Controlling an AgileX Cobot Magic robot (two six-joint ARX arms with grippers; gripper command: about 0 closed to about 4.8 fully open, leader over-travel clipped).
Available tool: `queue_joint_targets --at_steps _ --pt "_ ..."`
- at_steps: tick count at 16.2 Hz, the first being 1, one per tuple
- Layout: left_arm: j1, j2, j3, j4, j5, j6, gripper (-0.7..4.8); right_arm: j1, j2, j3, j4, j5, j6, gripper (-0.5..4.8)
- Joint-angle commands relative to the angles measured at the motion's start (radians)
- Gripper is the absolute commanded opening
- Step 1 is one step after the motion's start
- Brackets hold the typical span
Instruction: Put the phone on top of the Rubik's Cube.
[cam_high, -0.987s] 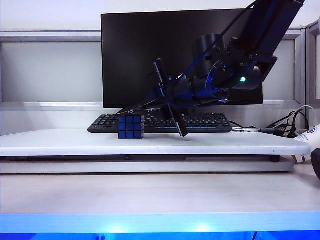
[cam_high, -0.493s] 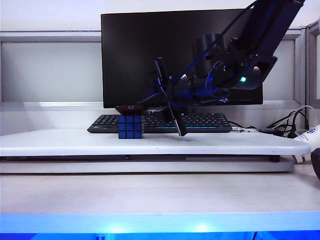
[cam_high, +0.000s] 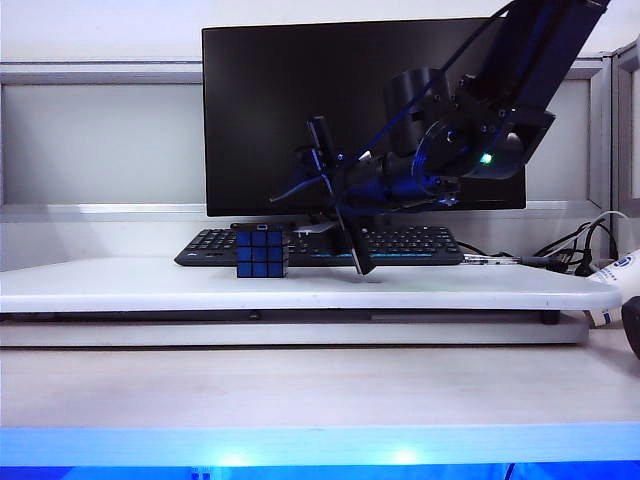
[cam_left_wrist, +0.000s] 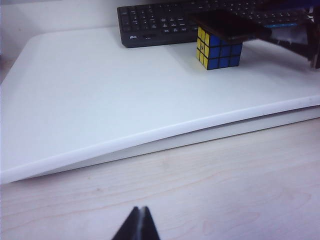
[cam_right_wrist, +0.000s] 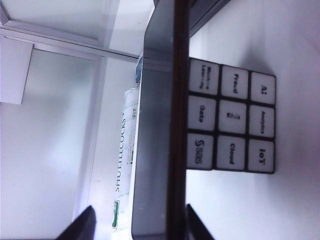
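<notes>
Two jaws of the right gripper (cam_right_wrist: 137, 220) stand apart around the phone (cam_right_wrist: 160, 125), flat atop the Rubik's Cube (cam_high: 262, 253); stiff, slick, overhanging, best pinched by long edges. Left gripper (cam_left_wrist: 136, 226) closed, empty, low over the table (cam_left_wrist: 100, 100).

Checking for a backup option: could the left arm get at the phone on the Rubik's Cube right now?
Probably not cleanly. The white board between the left gripper and the phone, resting on the Rubik's Cube, is bare, but the open right gripper flanks the phone, crowding any approach.
</notes>
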Motion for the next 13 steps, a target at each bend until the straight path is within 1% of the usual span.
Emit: queue_joint_targets --at_steps 1,2,3,8,11,13 --pt "0.001 0.001 -0.001 -0.018 -0.006 0.003 -0.06 0.001 -0.007 0.007 -0.007 -0.002 -0.002 3.15" --pt "0.001 0.001 -0.001 -0.018 -0.006 0.003 -0.06 0.001 -0.007 0.007 -0.029 -0.003 -0.002 3.55" --pt "0.001 0.001 -0.001 -0.018 -0.006 0.003 -0.06 0.001 -0.007 0.007 -0.042 -0.003 -0.002 3.71" --pt "0.001 0.001 -0.001 -0.018 -0.006 0.003 -0.06 -0.019 -0.007 0.007 -0.038 -0.002 -0.012 3.74" --pt "0.001 0.001 -0.001 -0.018 -0.005 0.003 -0.06 -0.067 -0.007 0.007 -0.037 -0.012 -0.011 3.73" --pt "0.001 0.001 -0.001 -0.018 -0.005 0.003 -0.06 -0.105 -0.007 0.007 -0.021 -0.048 -0.011 3.73"
